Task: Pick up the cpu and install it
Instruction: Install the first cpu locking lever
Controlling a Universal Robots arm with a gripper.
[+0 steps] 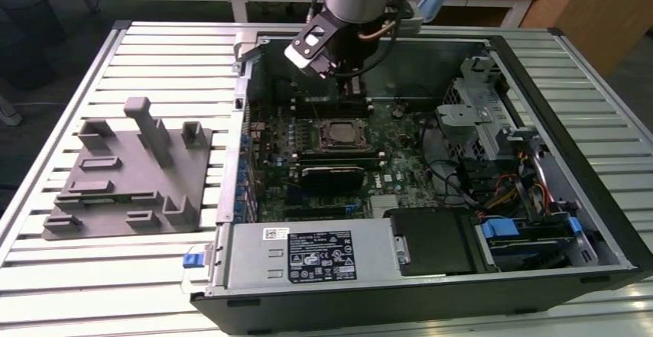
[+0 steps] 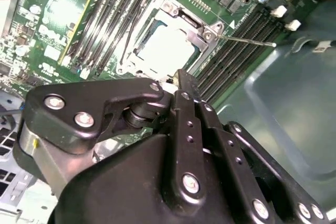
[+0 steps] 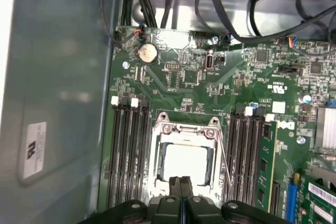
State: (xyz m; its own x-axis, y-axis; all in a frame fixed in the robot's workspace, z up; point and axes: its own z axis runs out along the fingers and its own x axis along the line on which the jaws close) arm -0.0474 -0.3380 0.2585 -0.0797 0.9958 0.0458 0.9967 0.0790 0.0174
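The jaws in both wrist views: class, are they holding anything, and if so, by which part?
Nothing is held. The gripper has its jaws pressed together with nothing between them, above the socket. The cpu lies in that socket, apart from the jaws.

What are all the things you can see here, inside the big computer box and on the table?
Slatted metal table: one, silver, under everything.
Open computer case: one, black and grey, on the table.
Green motherboard: one, inside the case.
Square metal-framed socket: one, silver, mid-board.
Small flat square cpu: one, silvery-white, lying within the socket frame.
Grey plastic fixture: one, on the table, toward the exterior view's left of the case.
Round coin battery: one, silver, on the board.
Gripper: one, black, fingers together, near the socket.
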